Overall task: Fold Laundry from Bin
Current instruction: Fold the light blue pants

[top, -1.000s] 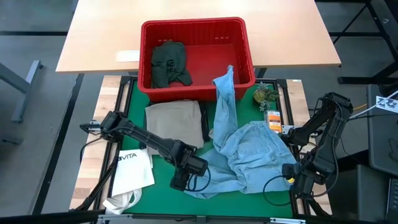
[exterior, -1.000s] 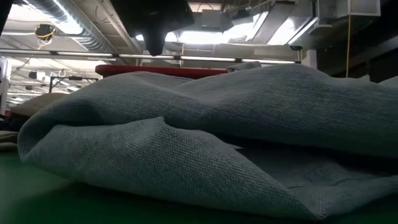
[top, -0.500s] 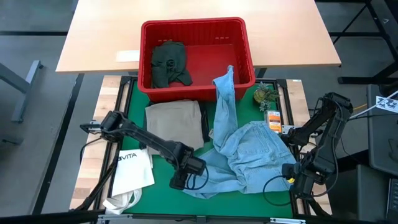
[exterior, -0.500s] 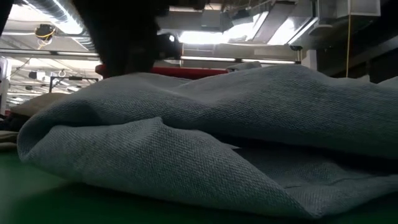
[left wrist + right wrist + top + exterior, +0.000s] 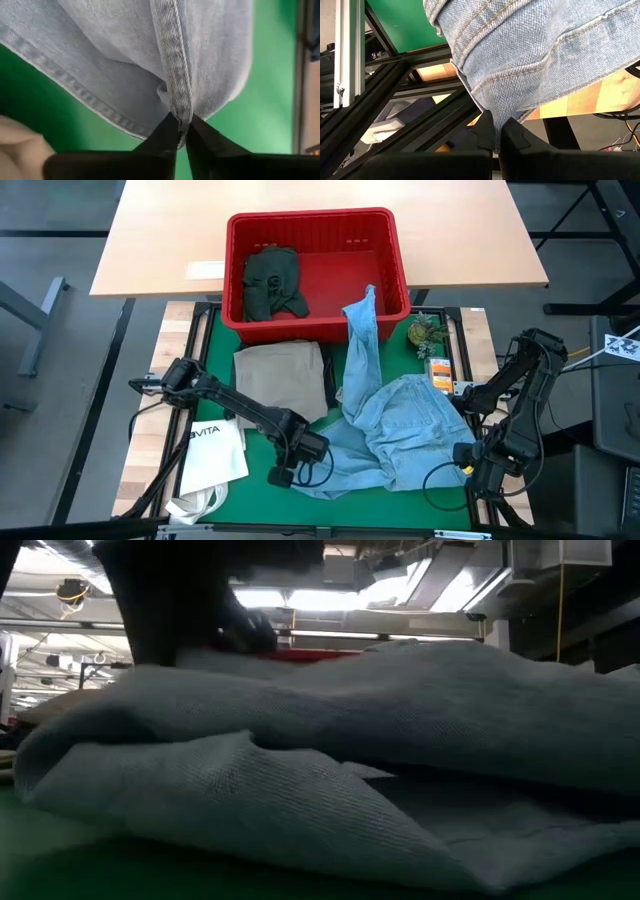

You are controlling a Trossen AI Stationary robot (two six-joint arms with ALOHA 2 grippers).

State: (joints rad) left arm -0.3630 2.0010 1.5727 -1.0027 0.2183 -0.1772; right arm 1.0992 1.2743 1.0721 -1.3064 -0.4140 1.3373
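Light blue jeans (image 5: 400, 425) lie crumpled on the green mat, one leg (image 5: 362, 320) draped over the near rim of the red bin (image 5: 310, 218). A dark green piece (image 5: 272, 280) lies inside the bin. Folded khaki trousers (image 5: 280, 375) rest flat on the mat left of the jeans. My left gripper (image 5: 281, 477) is shut on the jeans' near-left edge; in the low view its dark bulk (image 5: 180, 610) stands behind the cloth (image 5: 350, 740). My right gripper (image 5: 467, 464) is shut on the jeans' right edge at the table's right side. My left gripper pinches a stitched seam (image 5: 180, 107) at the jeans' near-left edge between its two fingertips (image 5: 165, 135). It comes from above, pointing steeply down. The cloth around the seam lies on the green mat. My right gripper pinches the jeans' edge below curved pocket stitching (image 5: 495, 102) between its two fingers (image 5: 482, 132). It slants down from above. That part of the cloth is held up over the table's metal frame (image 5: 395, 95).
A white VITA tote bag (image 5: 215, 450) lies at the near left, close to my left arm. A small green plant-like object (image 5: 427, 332) and an orange item (image 5: 440, 372) sit at the mat's right side. A light wooden table (image 5: 150, 240) stands beyond the bin.
My left gripper has come down onto the jeans' near-left edge and shut on the seam. In the low view the near fold of the cloth has flattened and shifted a little to the picture's left.
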